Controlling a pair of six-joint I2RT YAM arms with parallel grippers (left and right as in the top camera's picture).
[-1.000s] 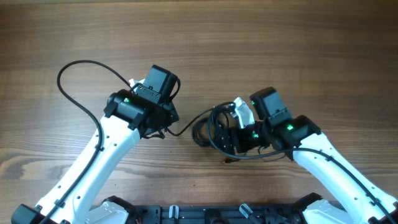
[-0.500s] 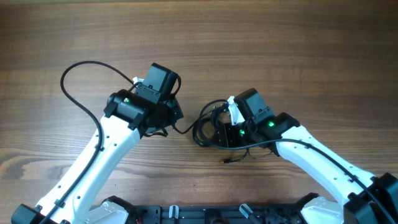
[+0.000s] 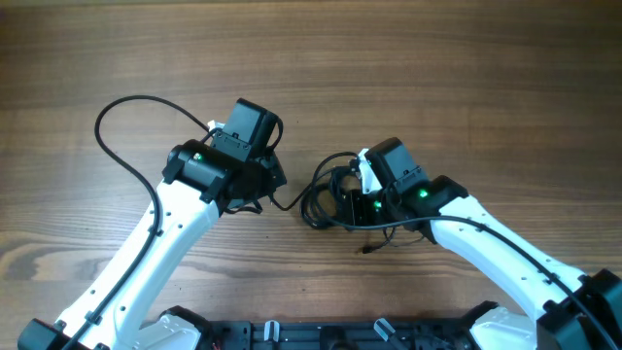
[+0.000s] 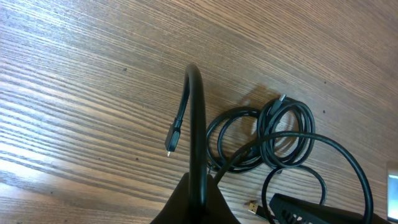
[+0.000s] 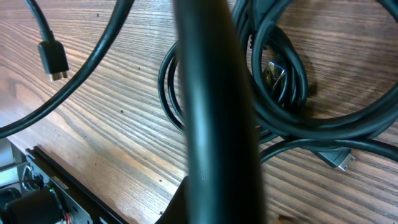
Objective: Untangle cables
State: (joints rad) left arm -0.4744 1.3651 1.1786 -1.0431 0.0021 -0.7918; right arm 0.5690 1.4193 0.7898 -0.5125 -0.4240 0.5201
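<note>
The cables (image 3: pixel 325 200) lie coiled in a black bundle between my two arms. My left gripper (image 3: pixel 260 197) is shut on one cable strand (image 4: pixel 198 118). That strand arches up from the jaws, and its plug (image 4: pixel 171 144) hangs above the wood. In the left wrist view the coiled bundle (image 4: pixel 283 138) sits to the right of it. My right gripper (image 3: pixel 351 207) is at the bundle's right side, shut on another thick-looking strand (image 5: pixel 211 106) that blurs across the right wrist view. More loops (image 5: pixel 283 87) lie behind it. A loose plug (image 5: pixel 52 60) shows at the top left.
A thin black cord (image 3: pixel 117 109) loops out from my left arm over the wooden table (image 3: pixel 466 68). A small gold-tipped plug (image 4: pixel 252 204) lies near my right gripper's black body (image 4: pixel 311 213). The robot base rail (image 3: pixel 311 335) runs along the near edge.
My right arm lowered onto the bundle and its jaws shut on a strand. The loose cable end below the bundle shifted slightly. The left arm barely moved.
</note>
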